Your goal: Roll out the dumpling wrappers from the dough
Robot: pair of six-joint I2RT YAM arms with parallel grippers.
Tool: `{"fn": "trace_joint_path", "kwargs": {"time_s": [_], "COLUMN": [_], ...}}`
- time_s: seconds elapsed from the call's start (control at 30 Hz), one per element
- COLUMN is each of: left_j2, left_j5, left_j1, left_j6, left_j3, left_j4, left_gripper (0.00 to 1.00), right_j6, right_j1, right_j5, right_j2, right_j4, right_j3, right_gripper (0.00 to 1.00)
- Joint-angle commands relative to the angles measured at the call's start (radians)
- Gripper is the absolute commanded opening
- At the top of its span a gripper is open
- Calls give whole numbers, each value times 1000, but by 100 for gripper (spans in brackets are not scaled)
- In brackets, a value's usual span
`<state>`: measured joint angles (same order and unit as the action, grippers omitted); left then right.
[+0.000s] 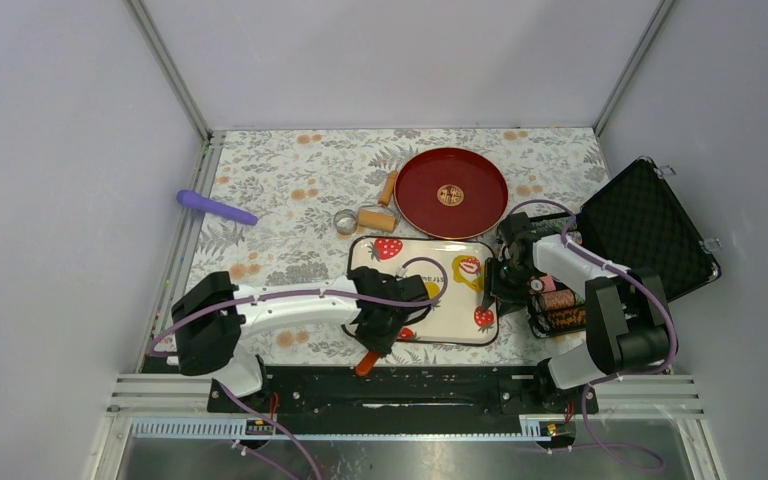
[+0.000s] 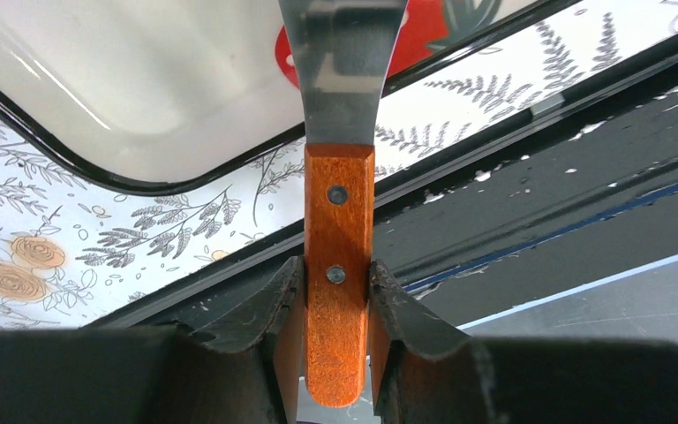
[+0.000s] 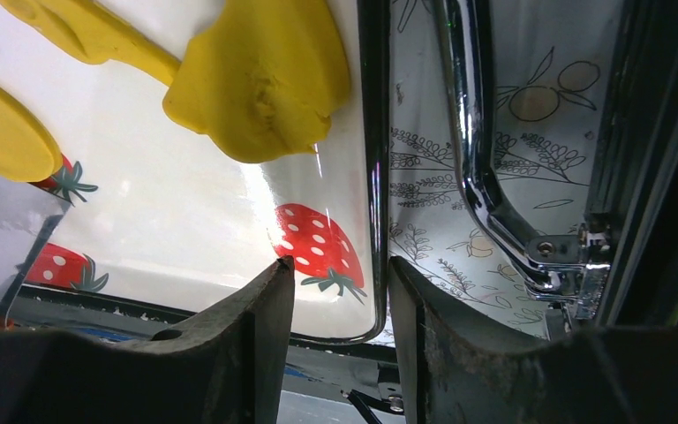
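Near the tray (image 2: 141, 79), left claw (image 2: 337, 269) grips what seems a scraper (image 2: 340, 212).

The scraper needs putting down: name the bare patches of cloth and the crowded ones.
Bare: the far strip between the purple rolling pin and the red plate; the patch between that pin, the tray and the left arm. Crowded: the tray's right side, with the right arm, spools and black case.

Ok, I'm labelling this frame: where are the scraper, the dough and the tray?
scraper (image 2: 339, 247): left wrist view, on its wooden handle.
dough (image 3: 260, 79): right wrist view, middle of the big lump.
tray (image 3: 373, 177): right wrist view, on its black rim.
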<state>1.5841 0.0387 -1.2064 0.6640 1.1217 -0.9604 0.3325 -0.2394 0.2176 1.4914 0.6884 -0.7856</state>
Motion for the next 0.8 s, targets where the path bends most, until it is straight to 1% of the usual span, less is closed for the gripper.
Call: {"fn": "trace_joint_path", "kwargs": {"time_s": [0.0,0.23,0.77], "left_j2": [-14,0,110], "left_j5": [28,49,19], "left_j1": [7,8,11], "left_j6": [7,-24,-68], "left_j3": [-12,26,97], "left_j4": [-22,-96,-77], "left_gripper": [0,0,0], "right_j6": [-4,-4,-5], "right_j1": [2,3,3], "right_j5": [26,30,37], "right_j2": [8,10,9], "right_j4": [-8,-10,-10], "right_j3": [5,5,5], "right_gripper": [50,50,50]}}
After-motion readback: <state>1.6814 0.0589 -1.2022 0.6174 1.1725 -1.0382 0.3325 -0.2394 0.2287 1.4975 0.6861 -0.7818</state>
